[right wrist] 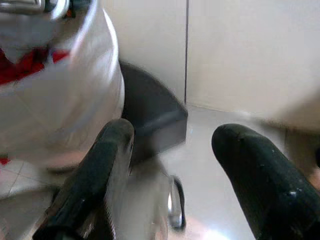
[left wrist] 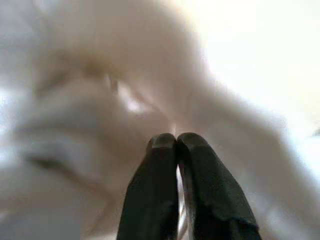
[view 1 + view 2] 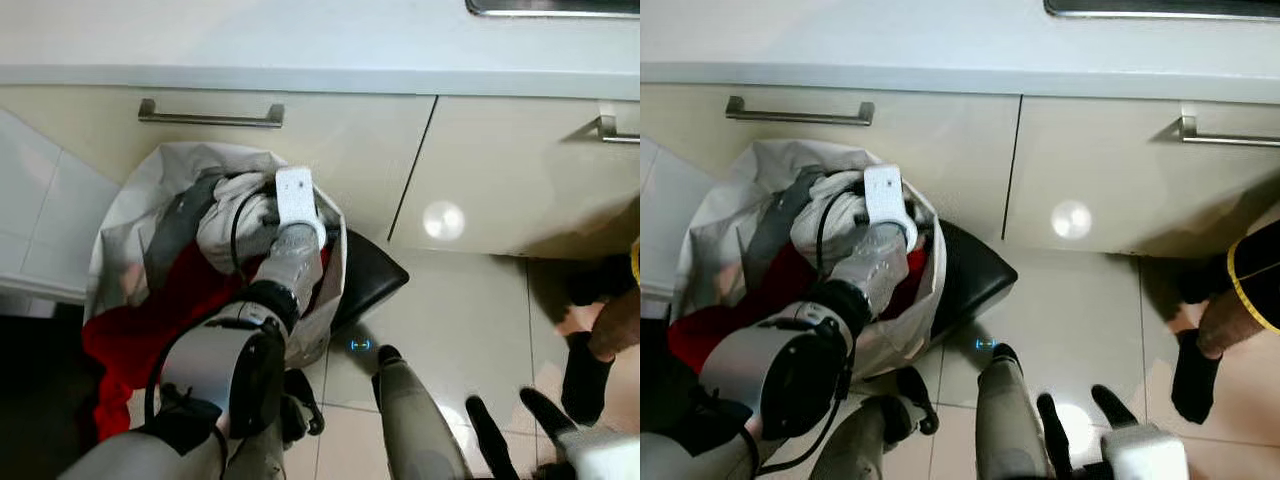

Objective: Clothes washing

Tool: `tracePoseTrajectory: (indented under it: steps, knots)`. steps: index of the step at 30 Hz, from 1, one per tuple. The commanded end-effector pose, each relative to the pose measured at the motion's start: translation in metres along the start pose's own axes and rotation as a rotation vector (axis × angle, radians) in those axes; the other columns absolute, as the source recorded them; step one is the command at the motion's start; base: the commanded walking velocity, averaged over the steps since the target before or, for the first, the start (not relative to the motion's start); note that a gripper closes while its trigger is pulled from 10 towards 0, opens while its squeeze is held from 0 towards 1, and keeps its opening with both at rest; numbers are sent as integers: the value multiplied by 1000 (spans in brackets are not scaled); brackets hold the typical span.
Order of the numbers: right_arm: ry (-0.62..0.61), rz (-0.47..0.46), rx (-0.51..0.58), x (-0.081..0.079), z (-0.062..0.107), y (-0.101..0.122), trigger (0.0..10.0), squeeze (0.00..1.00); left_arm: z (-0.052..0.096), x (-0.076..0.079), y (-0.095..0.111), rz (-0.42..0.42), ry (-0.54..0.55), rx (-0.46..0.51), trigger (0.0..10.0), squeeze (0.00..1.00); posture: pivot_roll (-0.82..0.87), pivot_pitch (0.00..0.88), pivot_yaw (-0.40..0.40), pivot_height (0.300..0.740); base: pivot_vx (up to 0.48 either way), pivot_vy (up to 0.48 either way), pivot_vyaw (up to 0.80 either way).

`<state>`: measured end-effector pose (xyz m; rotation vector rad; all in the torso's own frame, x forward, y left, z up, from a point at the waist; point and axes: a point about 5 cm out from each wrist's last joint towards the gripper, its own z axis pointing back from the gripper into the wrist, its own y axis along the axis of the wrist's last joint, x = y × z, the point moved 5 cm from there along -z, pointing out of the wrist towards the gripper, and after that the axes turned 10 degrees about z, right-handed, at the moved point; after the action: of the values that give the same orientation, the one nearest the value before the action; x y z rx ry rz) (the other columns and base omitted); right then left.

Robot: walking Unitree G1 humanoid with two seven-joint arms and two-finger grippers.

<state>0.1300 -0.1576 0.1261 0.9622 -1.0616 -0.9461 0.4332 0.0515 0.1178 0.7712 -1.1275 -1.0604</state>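
A white laundry bag (image 3: 116, 236) stands on the floor against the cabinet. It holds a red garment (image 3: 150, 320), a grey one (image 3: 178, 225) and a pale white garment (image 3: 228, 225). My left arm reaches down into the bag, and its white wrist unit (image 3: 296, 196) sits over the pale garment. In the left wrist view my left gripper (image 2: 176, 142) is shut, its fingertips touching each other in front of that pale cloth (image 2: 125, 95), with nothing between them. Low at the right, over the floor tiles, my right gripper (image 3: 515, 415) hangs open and holds nothing.
Beige drawers with metal handles (image 3: 210, 115) run under a white countertop (image 3: 300, 40). A black object (image 3: 365, 275) lies on the floor behind the bag. A person's foot in a black sock (image 3: 585, 375) stands at the right. My own legs (image 3: 410, 420) are below.
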Motion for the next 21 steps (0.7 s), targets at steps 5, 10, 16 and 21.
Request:
tracePoseTrajectory:
  steps: [5,10,16,21]
  knots:
    - [1,-22,8,2,-23,-12,10000,0,-4,-12,20,31,-5,61,0,0,-567,263,191,740,0,0,0]
    - [-32,-12,81,16,-67,-11,10000,0,-5,-33,33,-186,-72,131,0,0,-464,139,224,740,0,0,0]
    - [-66,-12,151,34,-105,-5,10000,0,0,-49,45,-373,-162,195,4902,0,-363,32,225,740,0,0,0]
    - [-45,-26,175,32,-125,-4,10000,0,7,-61,51,-427,-207,239,10000,1000,-307,0,202,740,0,0,0]
